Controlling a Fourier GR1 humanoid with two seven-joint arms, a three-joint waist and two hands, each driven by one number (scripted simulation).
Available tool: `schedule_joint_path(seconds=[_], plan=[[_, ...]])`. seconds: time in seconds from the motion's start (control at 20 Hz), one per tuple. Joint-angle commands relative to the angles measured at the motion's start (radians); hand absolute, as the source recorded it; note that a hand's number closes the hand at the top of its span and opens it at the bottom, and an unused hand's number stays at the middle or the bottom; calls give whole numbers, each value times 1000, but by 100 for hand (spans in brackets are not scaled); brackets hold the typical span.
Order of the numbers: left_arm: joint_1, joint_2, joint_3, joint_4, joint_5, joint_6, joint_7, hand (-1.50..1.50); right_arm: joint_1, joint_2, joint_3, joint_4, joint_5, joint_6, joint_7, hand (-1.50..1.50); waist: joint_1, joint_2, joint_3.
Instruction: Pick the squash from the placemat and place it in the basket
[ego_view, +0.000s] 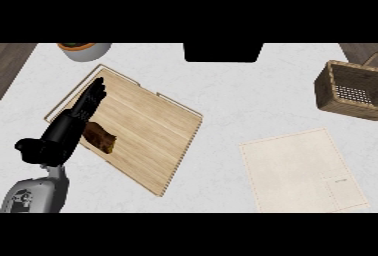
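White marble counter (221, 110), dark wood edges

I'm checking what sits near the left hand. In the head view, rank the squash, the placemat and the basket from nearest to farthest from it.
From the left hand:
1. Squash, on the wooden tray just beside the hand.
2. Placemat, lower right of the counter.
3. Basket, far right edge.

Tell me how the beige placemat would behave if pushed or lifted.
The placemat lies flat and looks thin, so it would probably flop if lifted by one edge. Nothing rests on it and the counter looks smooth, so a push would likely slide it.
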Motion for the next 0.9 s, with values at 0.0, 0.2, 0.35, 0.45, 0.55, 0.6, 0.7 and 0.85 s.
schedule_joint_path(seconds=[0.0, 0.2, 0.35, 0.45, 0.55, 0.6, 0.7, 0.85], plan=[[-23, 19, 19, 49, 10, -22, -43, 0, 2, -74, -53, 214, -9, -6, -157, 150, -6, 1, 0], [-1, -11, -8, 6, -15, 7, -11, 0, 78, -60, -26, 211, -18, -1, -206, 150, -13, -4, 0], [5, -19, -13, 12, -24, 14, -21, 0, -22, -123, -45, 488, 5, -53, -366, 150, 1, 1, 1], [45, -8, -11, -35, -17, 3, -1, 0, 37, -88, -36, 492, 17, -98, -431, 150, -1, -1, 1], [24, -14, -15, -35, -8, -4, 5, 0, 2, -92, -27, 559, 43, -163, -484, 150, 0, -1, 1], [-22, 14, 25, 32, 12, -20, -16, 0, -64, -126, -31, 637, 58, -183, -509, 150, 5, 3, 0], [-38, 30, 43, 66, 22, -32, -22, 0, 45, -114, -55, 623, 39, -195, -606, 150, -8, 1, 1], [-46, 13, 29, 15, 27, -25, 21, 0, -36, -140, -23, 779, 76, -235, -694, 150, 2, 2, 1]])
